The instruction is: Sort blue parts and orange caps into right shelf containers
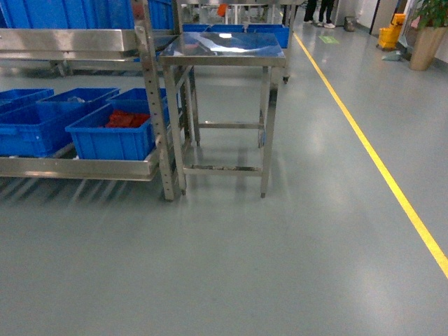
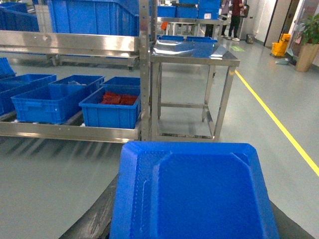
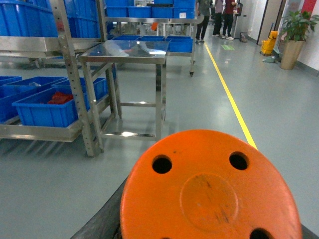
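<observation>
A blue part (image 2: 194, 199) fills the bottom of the left wrist view, with my left gripper (image 2: 194, 224) shut on it; a dark finger (image 2: 94, 219) shows at its left side. In the right wrist view an orange cap (image 3: 209, 194) shows its flat pitted end close up, and my right gripper (image 3: 209, 226) is part open around it. Neither gripper appears in the head view. Blue shelf containers (image 1: 38, 126) stand on the low shelf at the left. The nearest container (image 1: 112, 136) holds flat red-orange pieces (image 1: 127, 120).
A steel shelf post (image 1: 157, 105) stands beside a steel table (image 1: 224, 52) ahead. More blue bins (image 1: 70, 12) sit on the upper shelf. A yellow floor line (image 1: 381, 171) runs along the right. A potted plant (image 1: 428, 38) and people (image 3: 219, 15) are far off.
</observation>
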`<state>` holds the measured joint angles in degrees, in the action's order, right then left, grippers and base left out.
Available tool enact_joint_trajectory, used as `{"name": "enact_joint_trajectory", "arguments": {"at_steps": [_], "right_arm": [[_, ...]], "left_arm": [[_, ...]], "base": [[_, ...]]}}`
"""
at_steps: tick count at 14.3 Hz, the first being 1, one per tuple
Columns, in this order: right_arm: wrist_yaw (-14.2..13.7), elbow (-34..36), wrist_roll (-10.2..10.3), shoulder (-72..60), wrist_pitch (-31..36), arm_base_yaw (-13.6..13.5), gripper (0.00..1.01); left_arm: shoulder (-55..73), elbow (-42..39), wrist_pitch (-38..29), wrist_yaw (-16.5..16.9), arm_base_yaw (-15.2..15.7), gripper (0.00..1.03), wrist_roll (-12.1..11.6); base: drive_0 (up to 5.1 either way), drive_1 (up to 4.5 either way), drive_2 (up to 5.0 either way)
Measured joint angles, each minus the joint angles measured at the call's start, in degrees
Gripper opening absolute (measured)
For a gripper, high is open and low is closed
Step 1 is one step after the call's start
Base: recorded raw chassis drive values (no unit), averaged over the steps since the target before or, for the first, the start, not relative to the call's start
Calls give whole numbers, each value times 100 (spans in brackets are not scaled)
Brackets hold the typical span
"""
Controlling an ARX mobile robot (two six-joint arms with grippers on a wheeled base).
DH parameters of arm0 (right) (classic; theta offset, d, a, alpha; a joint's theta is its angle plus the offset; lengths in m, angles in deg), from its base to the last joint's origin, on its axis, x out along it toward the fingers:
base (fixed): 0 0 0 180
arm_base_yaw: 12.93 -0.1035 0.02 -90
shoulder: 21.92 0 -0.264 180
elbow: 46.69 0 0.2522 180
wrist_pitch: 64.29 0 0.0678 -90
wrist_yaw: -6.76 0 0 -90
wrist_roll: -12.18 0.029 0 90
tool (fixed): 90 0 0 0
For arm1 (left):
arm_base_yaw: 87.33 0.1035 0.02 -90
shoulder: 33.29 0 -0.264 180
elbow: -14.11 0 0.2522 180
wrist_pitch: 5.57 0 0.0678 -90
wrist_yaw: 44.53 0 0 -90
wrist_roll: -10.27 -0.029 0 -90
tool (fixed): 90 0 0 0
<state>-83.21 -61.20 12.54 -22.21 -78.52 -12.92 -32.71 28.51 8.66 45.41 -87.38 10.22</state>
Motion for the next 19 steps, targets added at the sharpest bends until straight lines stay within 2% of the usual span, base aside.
{"name": "enact_joint_trajectory", "arguments": {"at_steps": [19], "right_arm": [[0,0,0,0,13,0,43]], "left_arm": [[0,0,-9,4,0,41,0]], "base": [[5,423,-414]]}}
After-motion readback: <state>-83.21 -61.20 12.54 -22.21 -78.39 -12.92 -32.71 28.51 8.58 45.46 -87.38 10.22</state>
